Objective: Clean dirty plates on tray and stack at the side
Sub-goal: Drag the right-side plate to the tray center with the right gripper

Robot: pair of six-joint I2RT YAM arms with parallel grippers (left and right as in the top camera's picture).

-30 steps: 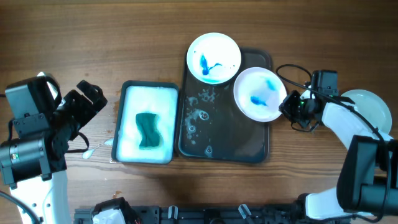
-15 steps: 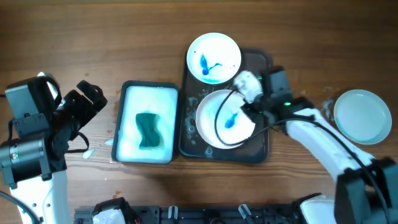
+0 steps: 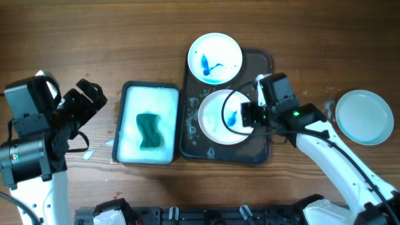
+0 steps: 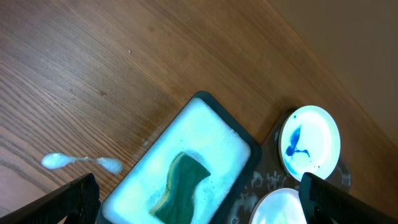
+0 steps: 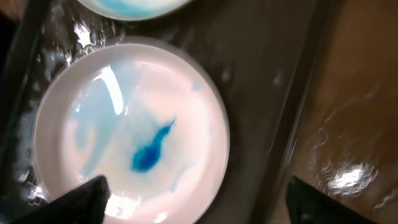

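Though blue-stained, two plates; one clean plate

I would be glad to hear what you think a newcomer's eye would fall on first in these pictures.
Bright blue smears stand out: the far plate sits at the dark tray's top left corner in the overhead view, and the middle plate lies in the tray beneath the open right gripper. Left of the tray, a green sponge lies in a foam tub.
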